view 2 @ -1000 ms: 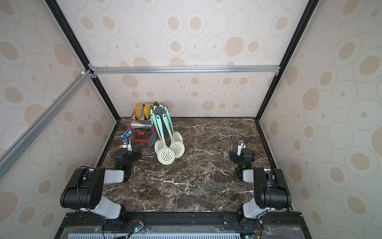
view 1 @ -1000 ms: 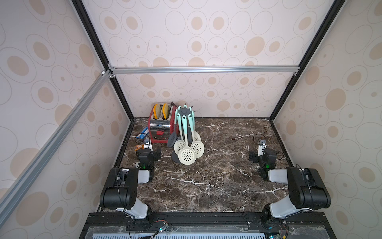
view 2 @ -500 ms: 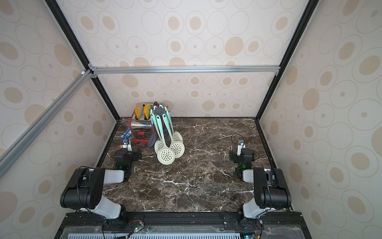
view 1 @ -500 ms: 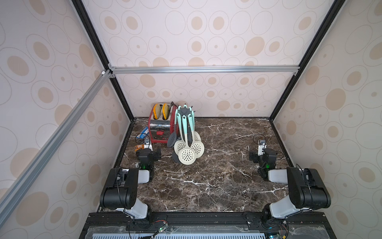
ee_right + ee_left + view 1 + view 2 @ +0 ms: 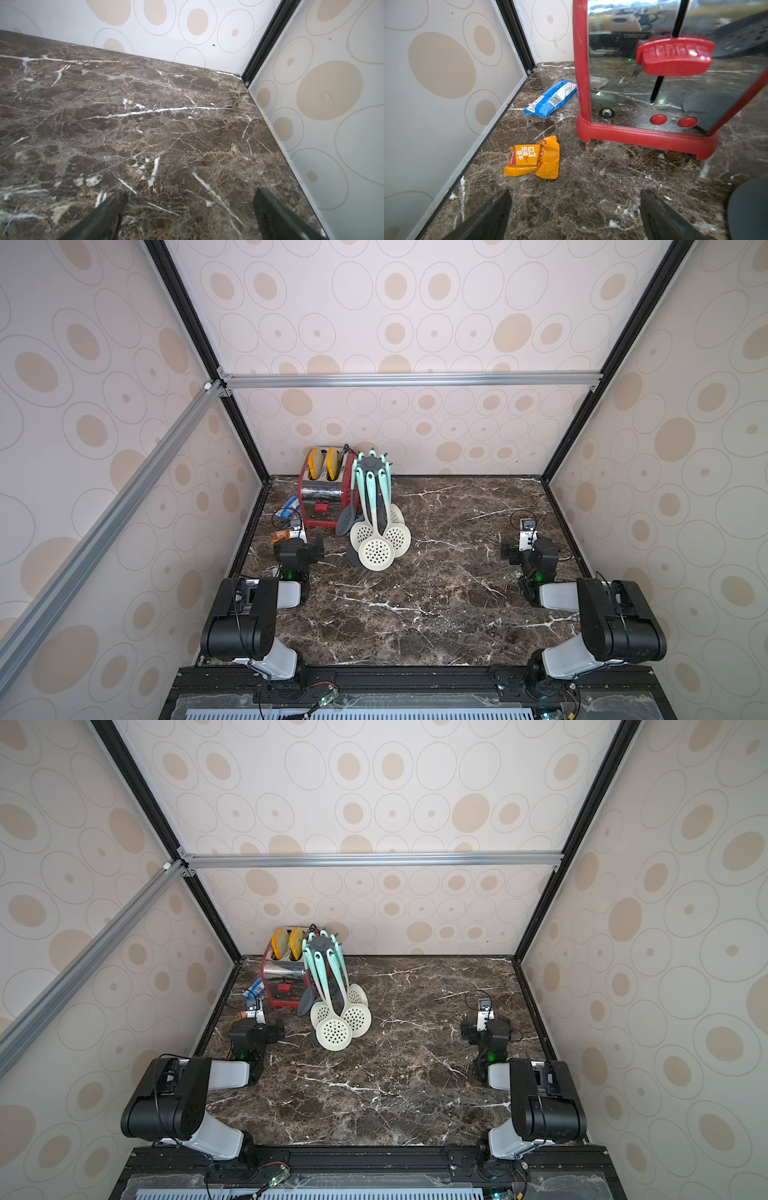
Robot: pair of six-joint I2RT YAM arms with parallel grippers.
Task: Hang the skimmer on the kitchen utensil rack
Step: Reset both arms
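Both sets of jaws are spread wide and hold nothing; each wrist view shows them parted over bare bench. The kitchen utensil rack stands close beside the left jaws, on their right and slightly ahead. It is well apart from the right jaws, far off to their left. Four cream skimmers with teal handles hang from its hooks, with a dark grey slotted spatula hung beside them. No skimmer is seen lying loose, so the hanging is judged done; which of the four was the task's cannot be told.

What remains is judged to be a clean rest. The left jaws are best kept away from the round base, since a nudge could tip the slim stand or swing the bowls off their hooks.

The bench is glossy brown marble with white veins. A red toaster stands ahead of the left jaws, with an orange packet and a blue packet to the left of it. The right jaws face a bare corner. Walls patterned with beige ovals enclose the space.
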